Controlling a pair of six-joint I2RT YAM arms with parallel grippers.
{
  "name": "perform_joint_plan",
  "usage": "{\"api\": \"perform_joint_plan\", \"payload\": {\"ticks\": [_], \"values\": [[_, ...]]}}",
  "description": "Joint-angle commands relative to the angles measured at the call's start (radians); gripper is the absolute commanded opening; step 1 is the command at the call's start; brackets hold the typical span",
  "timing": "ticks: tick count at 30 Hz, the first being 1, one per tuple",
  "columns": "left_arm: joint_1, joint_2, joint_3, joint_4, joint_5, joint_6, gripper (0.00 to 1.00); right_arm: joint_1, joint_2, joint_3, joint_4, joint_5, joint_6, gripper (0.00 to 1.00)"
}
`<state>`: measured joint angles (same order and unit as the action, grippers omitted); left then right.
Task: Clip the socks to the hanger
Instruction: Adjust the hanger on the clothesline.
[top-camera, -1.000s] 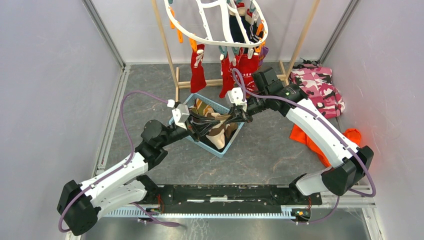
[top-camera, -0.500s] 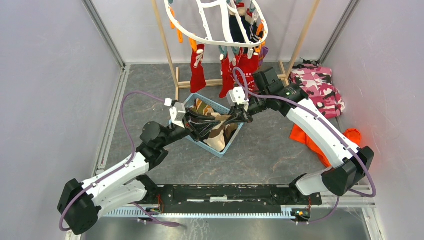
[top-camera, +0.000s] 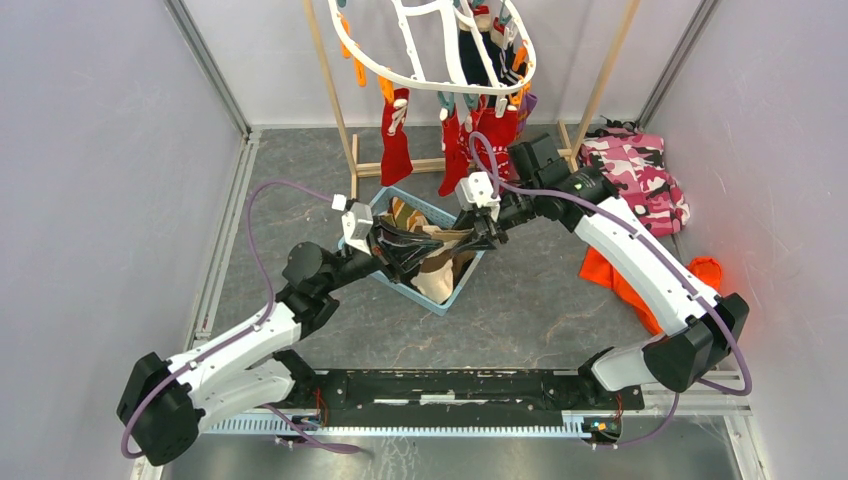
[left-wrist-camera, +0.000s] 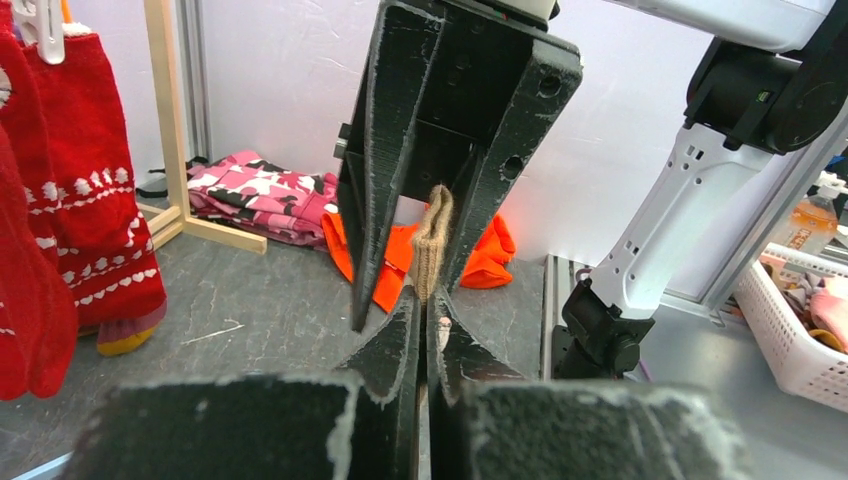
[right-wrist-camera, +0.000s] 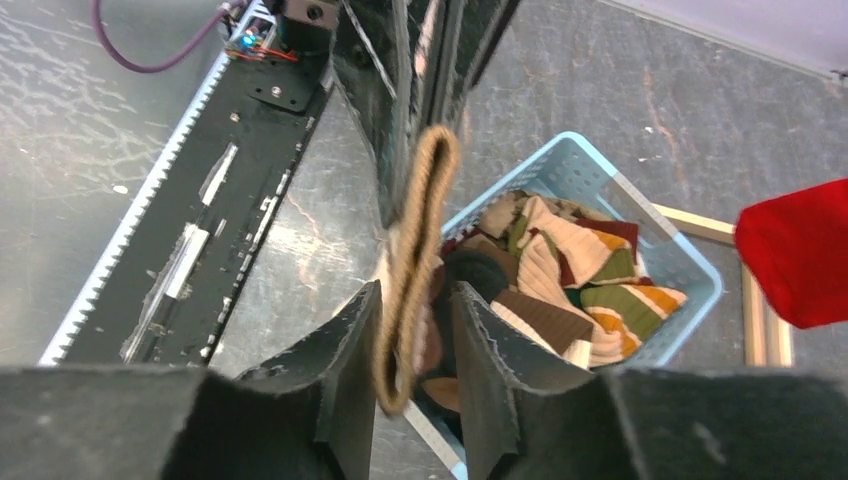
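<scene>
White oval plastic hanger with cross bars and teal and orange clips, hanging above the middle of the desk's far edge. Red socks with white patterns hang clipped along its near rim. A navy sock and a purple sock hang at its right side. Mid-desk, a beige ribbed sock is held in the air, pinched by the left gripper. The right gripper has a finger on either side of it, not closed. Below, striped socks in brown, beige and green lie heaped in a basket.

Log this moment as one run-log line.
beige sock over blue basket | left gripper: jaws shut on it | right gripper: jaws open around it | sock not yet clipped
</scene>
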<state>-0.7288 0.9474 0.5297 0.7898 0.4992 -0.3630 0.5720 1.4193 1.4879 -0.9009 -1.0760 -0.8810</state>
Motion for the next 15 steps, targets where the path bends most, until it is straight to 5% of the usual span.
{"api": "perform_joint_plan", "payload": {"ticks": [1,5,9,15], "values": [[-0.003,-0.068,0.003,-0.049,-0.068,0.036,0.02,-0.04,-0.024,0.062,-0.039,0.007,-0.038,0.44],[-0.003,-0.14,0.041,-0.28,-0.156,0.086,0.02,-0.108,-0.016,0.156,-0.076,0.04,-0.082,0.59],[-0.003,-0.2,0.069,-0.449,-0.2,0.127,0.02,-0.167,-0.001,0.231,-0.038,0.062,-0.044,0.63],[-0.003,-0.272,0.089,-0.602,-0.28,0.199,0.02,-0.182,0.005,0.19,0.269,0.209,0.316,0.62]]}}
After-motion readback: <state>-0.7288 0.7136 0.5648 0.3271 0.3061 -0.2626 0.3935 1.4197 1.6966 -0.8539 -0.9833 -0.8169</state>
